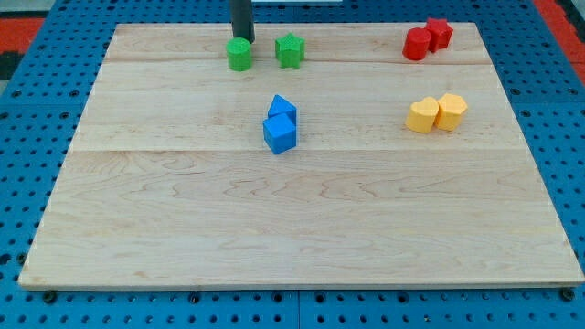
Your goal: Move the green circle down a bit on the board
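Note:
The green circle [239, 55] is a short green cylinder near the top edge of the wooden board [302, 228], left of centre. My tip [243, 39] is at the end of the dark rod, right at the circle's top side, touching or nearly touching it. A green star block [290, 49] sits just to the right of the circle, apart from it.
Two blue blocks [281, 124] sit together at the board's middle, below the circle. Two red blocks [428, 38] are at the top right. Two yellow blocks [436, 113] are at the right. A blue pegboard surface [27, 110] surrounds the board.

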{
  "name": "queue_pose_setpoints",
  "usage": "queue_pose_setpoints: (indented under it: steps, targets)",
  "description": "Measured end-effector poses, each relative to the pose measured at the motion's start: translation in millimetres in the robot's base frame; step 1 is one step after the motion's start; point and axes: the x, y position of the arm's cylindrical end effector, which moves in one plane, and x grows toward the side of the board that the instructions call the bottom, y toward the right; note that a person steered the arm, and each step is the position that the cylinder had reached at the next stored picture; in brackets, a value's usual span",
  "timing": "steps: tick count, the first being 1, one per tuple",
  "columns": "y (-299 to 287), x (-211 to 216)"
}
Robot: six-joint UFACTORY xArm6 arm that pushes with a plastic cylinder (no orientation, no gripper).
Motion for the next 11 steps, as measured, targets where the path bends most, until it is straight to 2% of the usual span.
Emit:
queue_pose_setpoints:
  steps: [1,2,3,7,9,10,11]
  targets:
    - [19.8,12.8]
    - [9.0,49.4]
    - [-50.5,64.8]
    - [-39.3,11.4]
    - [-74.7,67.5]
    - [-75.6,72.0]
    - [-85.4,51.1]
